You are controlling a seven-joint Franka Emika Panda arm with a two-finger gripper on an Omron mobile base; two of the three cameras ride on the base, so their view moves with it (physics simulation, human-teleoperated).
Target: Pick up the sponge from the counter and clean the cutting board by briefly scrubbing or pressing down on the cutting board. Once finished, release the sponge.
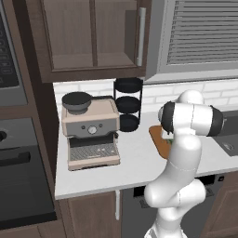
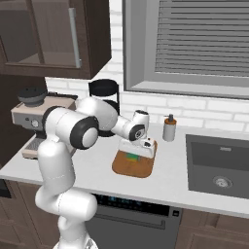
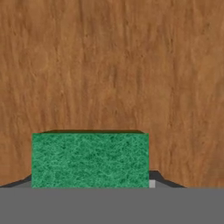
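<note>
Gripper [image 2: 132, 154] down over board [image 2: 141, 168], jaws clamped on sponge [image 3: 89, 160], green face toward cam, sponge pressed on/just above wood. Board lies flat on counter [image 2: 168, 180] left of sink [image 2: 219, 165]. Soap bottle [image 2: 169, 129] behind, coffee machine [image 1: 90, 132] far left.

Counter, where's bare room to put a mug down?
Free counter: the front strip before the cutting board, and the patch between board and sink. Also open in front of the coffee machine. Crowded: the back by the black rack and dispenser.
</note>
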